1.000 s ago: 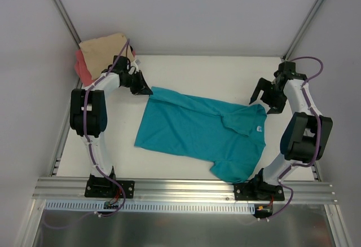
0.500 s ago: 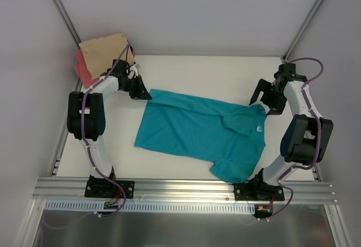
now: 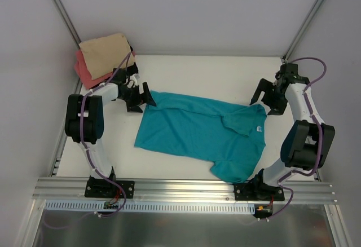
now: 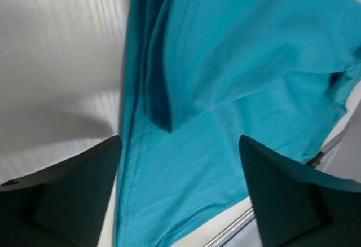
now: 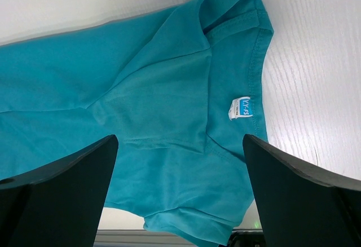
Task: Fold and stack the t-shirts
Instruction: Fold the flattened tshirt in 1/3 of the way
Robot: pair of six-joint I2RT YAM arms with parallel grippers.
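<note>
The teal t-shirt (image 3: 197, 131) lies partly folded, its far side and sleeve turned in over the body, on the white table (image 3: 225, 75), its hem end toward the left arm and its collar toward the right arm. The small white neck label (image 5: 241, 107) faces up just inside the collar.

The left arm is bent sharply at the elbow and reaches inward. Its left gripper (image 3: 142, 100) sits at the shirt's far-left corner with the 2 fingers spread wide. In the wrist view the rumpled teal edge lies between the fingers (image 4: 67, 196), which grasp nothing.

The right arm stands tall along the right side, wrist bent inward. The right gripper (image 3: 265, 101) is poised at the collar corner, released, both fingers well apart over the cloth.

In the far-left corner the folded tan-beige t-shirt (image 3: 104, 54) rests on top of the coral-pink t-shirt (image 3: 84, 73).
</note>
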